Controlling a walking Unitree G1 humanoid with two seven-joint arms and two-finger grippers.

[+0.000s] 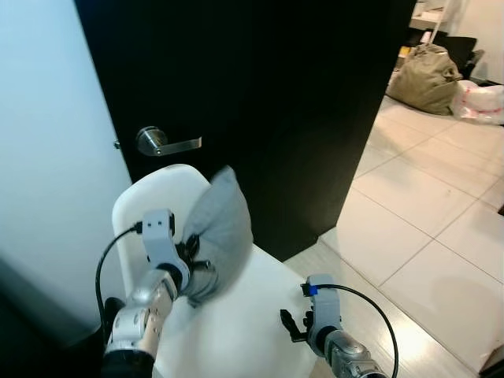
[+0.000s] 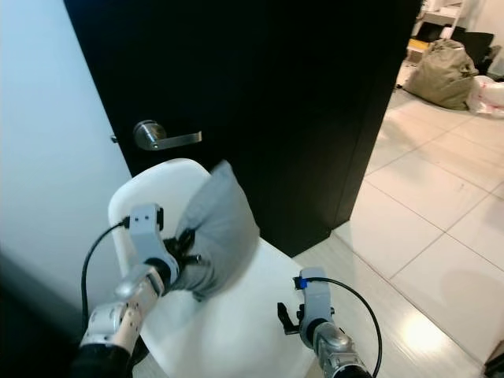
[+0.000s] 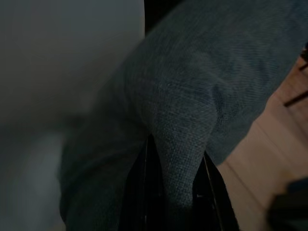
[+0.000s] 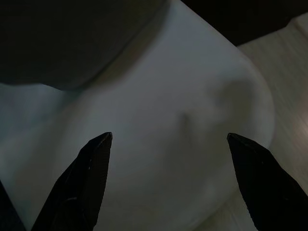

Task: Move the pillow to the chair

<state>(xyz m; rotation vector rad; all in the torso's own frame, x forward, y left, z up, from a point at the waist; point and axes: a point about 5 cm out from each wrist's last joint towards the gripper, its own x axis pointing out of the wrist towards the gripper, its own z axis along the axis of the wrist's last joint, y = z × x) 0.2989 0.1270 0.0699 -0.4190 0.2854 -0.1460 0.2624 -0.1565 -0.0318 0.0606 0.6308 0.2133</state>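
A grey pillow (image 1: 220, 228) is held tilted above the white chair (image 1: 236, 331), leaning toward its curved backrest (image 1: 150, 197). My left gripper (image 1: 193, 264) is shut on the pillow's lower edge; in the left wrist view a fold of grey fabric (image 3: 183, 144) is pinched between the black fingers (image 3: 139, 192). My right gripper (image 4: 168, 144) hovers open over the front of the white seat (image 4: 183, 120), with the pillow's dark underside (image 4: 72, 43) beyond it. The right wrist (image 1: 323, 315) sits at the chair's front right edge.
A black door (image 1: 260, 102) with a silver lever handle (image 1: 161, 142) stands right behind the chair. A white wall (image 1: 47, 142) is on the left. Tiled floor (image 1: 425, 228) opens to the right, with a tan bag (image 1: 429, 79) and white bags (image 1: 480, 101) far off.
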